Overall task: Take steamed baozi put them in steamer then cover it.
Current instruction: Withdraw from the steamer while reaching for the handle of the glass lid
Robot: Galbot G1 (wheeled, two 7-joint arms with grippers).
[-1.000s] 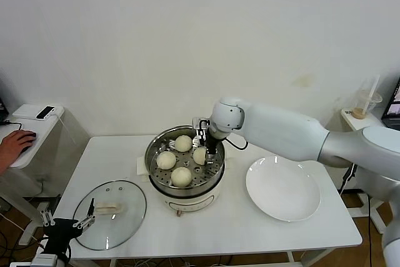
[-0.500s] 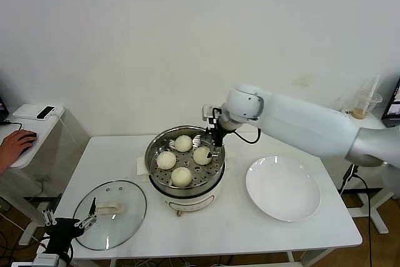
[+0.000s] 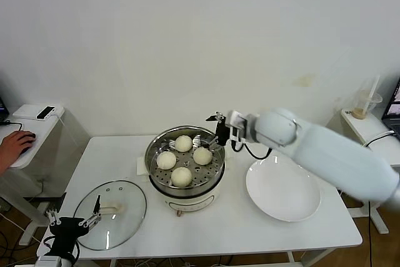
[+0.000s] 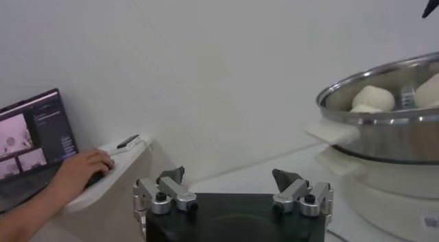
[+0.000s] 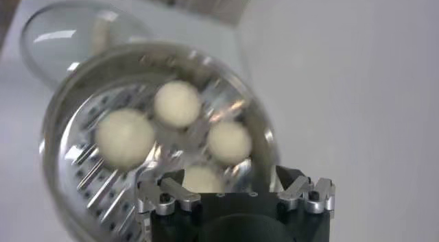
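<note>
Inside the steamer (image 3: 185,161) all four baozi (image 3: 181,176) sit, our right gripper (image 3: 220,130) spread empty beside its rim, left gripper (image 3: 74,224) spread by the cover (image 3: 110,214), whose glass could slip when we lift it.

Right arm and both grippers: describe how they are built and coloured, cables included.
The right arm is a smooth, glossy white rounded shell, with a thin black cable looping near its wrist. The right gripper is black with silver metal parts. The left gripper has a black base, silver-grey metal knuckles with dark screws, and dark pointed fingertips. No markings are visible.
</note>
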